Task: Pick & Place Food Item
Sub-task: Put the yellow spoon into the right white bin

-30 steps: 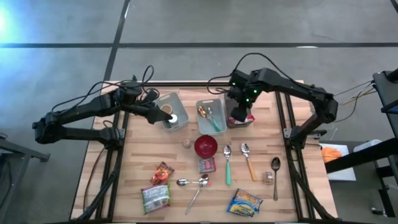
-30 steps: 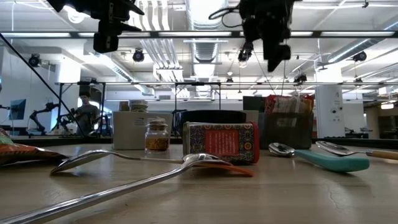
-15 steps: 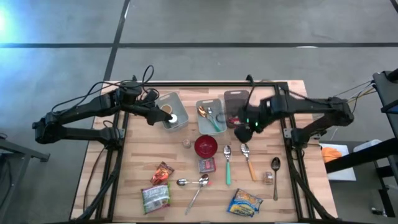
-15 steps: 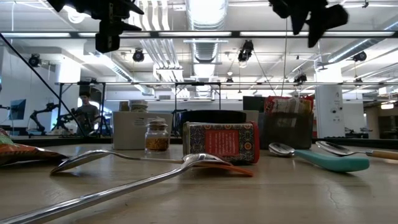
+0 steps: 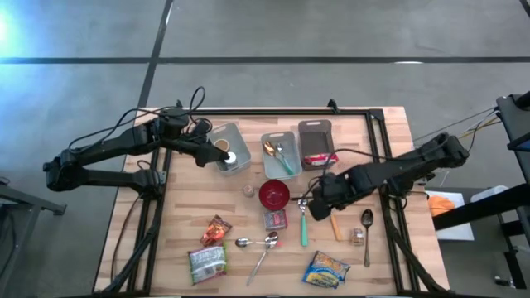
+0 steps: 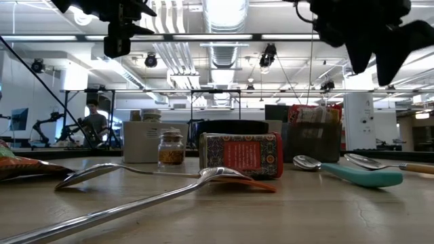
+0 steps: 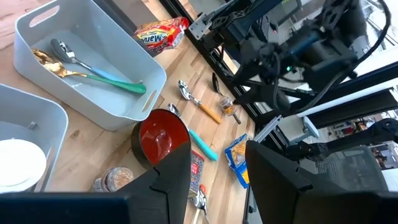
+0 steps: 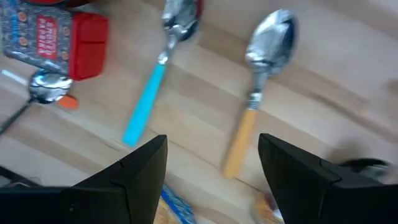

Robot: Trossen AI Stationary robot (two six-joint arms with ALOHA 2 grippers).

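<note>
A red food packet (image 5: 318, 157) lies in the dark bin (image 5: 315, 129) at the far side of the table, with no gripper on it. More packets lie near the front edge: a red-orange one (image 5: 215, 229), a green one (image 5: 207, 263) and a yellow-blue one (image 5: 325, 269). My right gripper (image 5: 317, 192) hangs open and empty, pointing down over a teal-handled spoon (image 8: 146, 102) and an orange-handled spoon (image 8: 255, 106). My left gripper (image 7: 217, 180) stands open and empty above the left grey bin (image 5: 236, 132).
A middle grey bin (image 5: 280, 154) holds spoons. A red bowl (image 5: 274, 194), a red tin (image 5: 276, 218), a small spice jar (image 5: 248, 190) and a second jar (image 5: 357, 236) stand mid-table. More spoons (image 5: 258, 242) lie toward the front. A person (image 6: 95, 122) is far behind the table.
My right gripper has swung from above the dark bin toward the table's near edge, sinking and rolling its wrist; it now hangs over the spoons. The red packet stays in the dark bin.
</note>
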